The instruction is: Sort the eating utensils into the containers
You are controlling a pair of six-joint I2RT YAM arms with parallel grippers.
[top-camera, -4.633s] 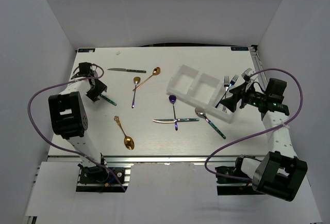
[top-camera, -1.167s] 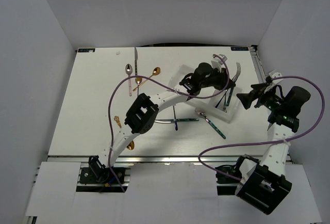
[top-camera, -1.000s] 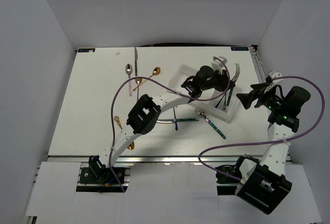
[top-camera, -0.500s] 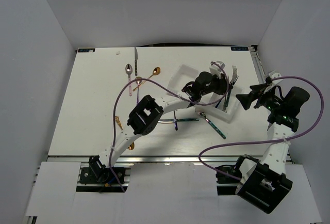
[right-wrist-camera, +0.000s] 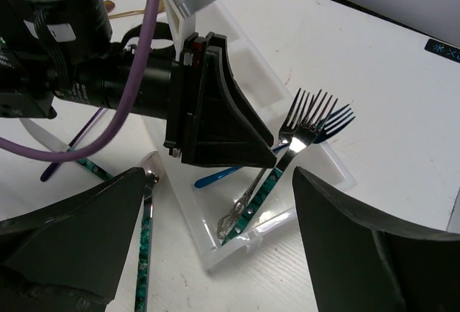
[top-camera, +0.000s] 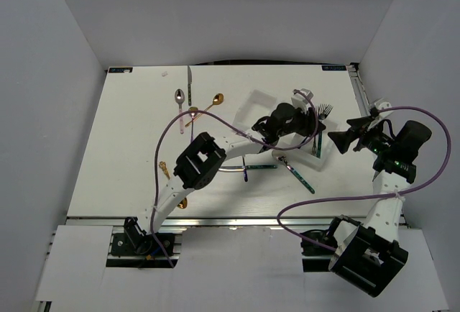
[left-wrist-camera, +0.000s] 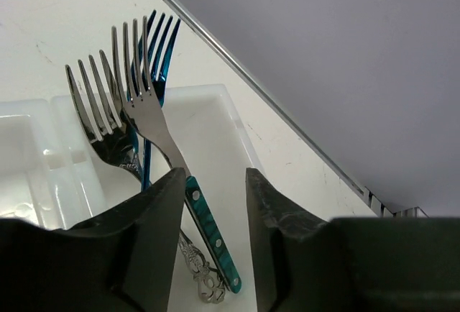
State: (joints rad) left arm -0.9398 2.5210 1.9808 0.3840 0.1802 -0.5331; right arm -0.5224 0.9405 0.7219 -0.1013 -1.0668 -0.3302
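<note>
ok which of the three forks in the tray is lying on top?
The silver-headed fork with the teal riveted handle. It crosses over the all-blue fork and the all-silver ornate-handled fork.

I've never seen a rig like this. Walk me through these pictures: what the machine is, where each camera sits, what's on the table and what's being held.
The machine is two robot arms bolted at the near edge of a table, each ending in a two-finger gripper. The wide picture looks down from above. The other two come from small cameras on the wrists, so the dark shapes at the bottom of each are that arm's own fingers.

The left arm stretches across to a white tray. The left gripper is open over the tray's end compartment, where three forks lie. One fork's handle runs between its fingers. The right gripper sits beside the tray, open and empty.

A knife and spoons, among others, lie loose on the table. Nothing is held.
</note>
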